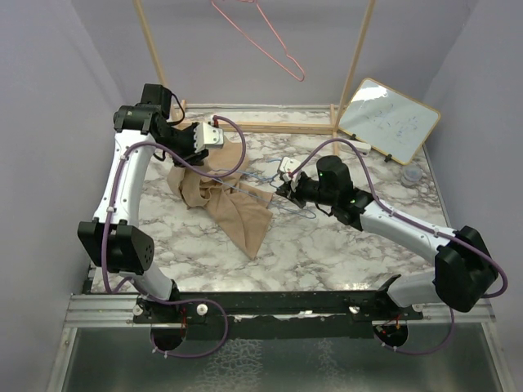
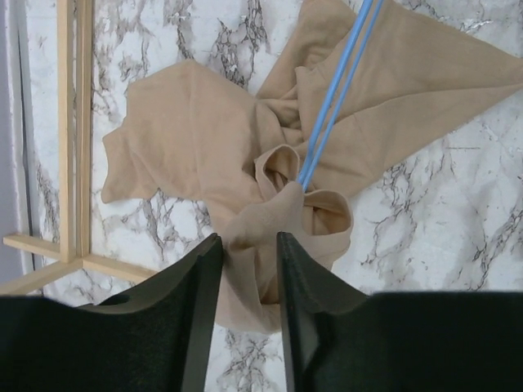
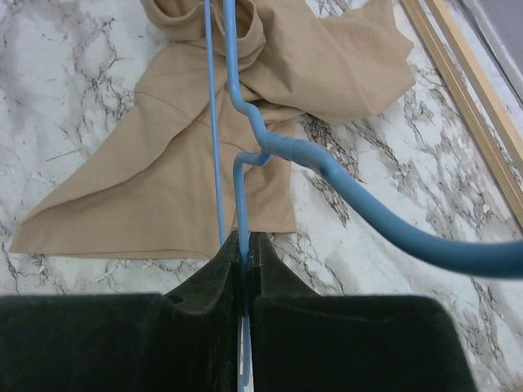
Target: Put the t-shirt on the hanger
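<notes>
We record the t-shirt point(image 1: 233, 208) lying crumpled on the marble table point(image 1: 343, 253), left of centre in the overhead view. One long flap trails toward the lower edge of the frame. The hanger point(image 1: 263, 183) lies across the upper right part of the cloth, and its wires run from the garment to the right gripper point(image 1: 283, 189).

Left gripper point(image 2: 248, 242): in the left wrist view its two dark fingers point(image 2: 196, 318) fill the lower part of the frame. A bunched fold of the t-shirt point(image 2: 188, 139) sits between them, not yet pinched as they close. Two parallel blue wires of the hanger point(image 2: 335, 90) come down from the upper right of that frame and disappear into the folds just above the bunch.

Right gripper point(image 3: 248, 238): in the right wrist view the fingers are pressed together on a thin wire of the hanger point(image 3: 359, 204) at bottom centre. The twisted neck sits just above the fingertips, and the hook sweeps off to the right edge, blurred. Beyond it the t-shirt point(image 3: 188, 163) spreads on the marble in the upper left half.

Other items noted in the overhead view: a pink hanger point(image 1: 265, 41) at the top, between the posts of a wooden frame point(image 1: 353, 65), and a small whiteboard point(image 1: 391, 121) leaning at upper right. We cannot tell how much of the blue wire lies inside the garment.
</notes>
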Robot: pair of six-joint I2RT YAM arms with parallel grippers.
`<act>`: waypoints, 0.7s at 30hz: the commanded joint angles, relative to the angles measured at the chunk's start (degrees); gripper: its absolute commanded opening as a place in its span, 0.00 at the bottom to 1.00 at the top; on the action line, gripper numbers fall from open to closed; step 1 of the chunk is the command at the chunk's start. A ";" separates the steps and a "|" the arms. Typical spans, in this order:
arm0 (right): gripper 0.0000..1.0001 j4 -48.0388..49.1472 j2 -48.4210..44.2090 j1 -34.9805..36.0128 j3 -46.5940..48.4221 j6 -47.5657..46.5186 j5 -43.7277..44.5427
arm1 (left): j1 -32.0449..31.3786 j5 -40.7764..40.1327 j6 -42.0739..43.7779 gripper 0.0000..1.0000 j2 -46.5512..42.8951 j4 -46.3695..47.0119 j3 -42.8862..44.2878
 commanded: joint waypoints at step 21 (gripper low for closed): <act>0.01 3.29 1.17 -0.31 1.73 0.15 1.16 | 0.27 5.40 2.91 0.00 1.23 -4.51 3.97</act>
